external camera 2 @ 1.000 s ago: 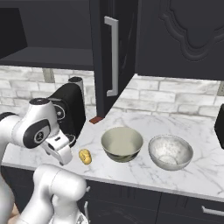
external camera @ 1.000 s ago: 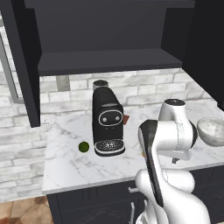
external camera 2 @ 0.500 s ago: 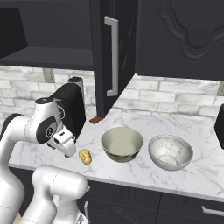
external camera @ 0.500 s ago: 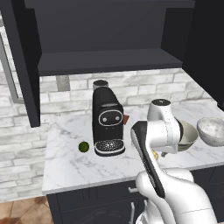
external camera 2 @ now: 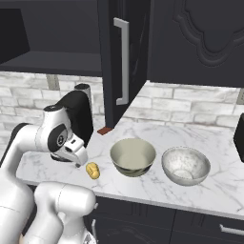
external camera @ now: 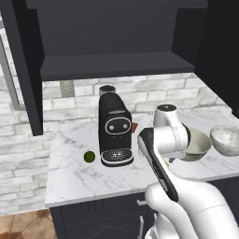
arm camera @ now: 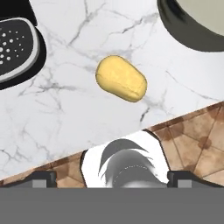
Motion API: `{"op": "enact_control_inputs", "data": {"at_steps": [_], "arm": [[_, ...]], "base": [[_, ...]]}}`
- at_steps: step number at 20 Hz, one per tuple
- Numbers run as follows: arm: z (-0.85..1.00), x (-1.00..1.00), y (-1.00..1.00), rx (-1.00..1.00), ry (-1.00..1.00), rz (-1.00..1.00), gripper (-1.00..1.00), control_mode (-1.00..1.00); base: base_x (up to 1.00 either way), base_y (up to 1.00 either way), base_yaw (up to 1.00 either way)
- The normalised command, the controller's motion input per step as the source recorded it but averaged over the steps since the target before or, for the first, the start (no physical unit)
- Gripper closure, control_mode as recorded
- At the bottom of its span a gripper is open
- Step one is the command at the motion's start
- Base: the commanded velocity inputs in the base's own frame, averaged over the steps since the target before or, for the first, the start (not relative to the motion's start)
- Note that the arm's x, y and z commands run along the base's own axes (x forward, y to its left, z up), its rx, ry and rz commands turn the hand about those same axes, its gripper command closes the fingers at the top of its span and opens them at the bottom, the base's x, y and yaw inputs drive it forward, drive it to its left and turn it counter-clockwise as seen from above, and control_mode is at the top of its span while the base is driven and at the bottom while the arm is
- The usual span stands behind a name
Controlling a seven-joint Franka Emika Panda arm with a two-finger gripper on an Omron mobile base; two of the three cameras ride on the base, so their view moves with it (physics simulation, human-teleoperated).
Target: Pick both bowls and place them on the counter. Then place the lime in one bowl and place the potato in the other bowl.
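Swung leftward since the earlier frame, the gripper (external camera 2: 80, 157) is now held released above the potato (external camera 2: 92, 170) at centre left. Both bowls, olive-beige (external camera 2: 133, 157) and marbled (external camera 2: 186, 166), are already set on the counter (external camera 2: 157, 133); the lime (external camera: 89, 156) remains unplaced.

My arm (external camera: 186, 205) was glossy white, built of fat rounded segments with dark grey bands at the joints. In the lower left of the right base view, a round dark disc marked the side of my wrist housing (external camera 2: 56, 136).
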Motion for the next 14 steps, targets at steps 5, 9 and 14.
{"op": "enact_control_inputs", "data": {"at_steps": [5,9,14], "arm": [[-0.09,0.11,-0.04,-0.03,0.00,0.10,-1.00,-1.00],[-0.09,0.09,-0.01,-0.03,0.00,0.09,-1.00,-1.00],[-0.22,0.17,0.00,-0.07,0.00,0.11,-1.00,-1.00]], "base": [[0.00,0.00,0.00],[0.00,0.00,0.00],[0.00,0.00,0.00]]}}
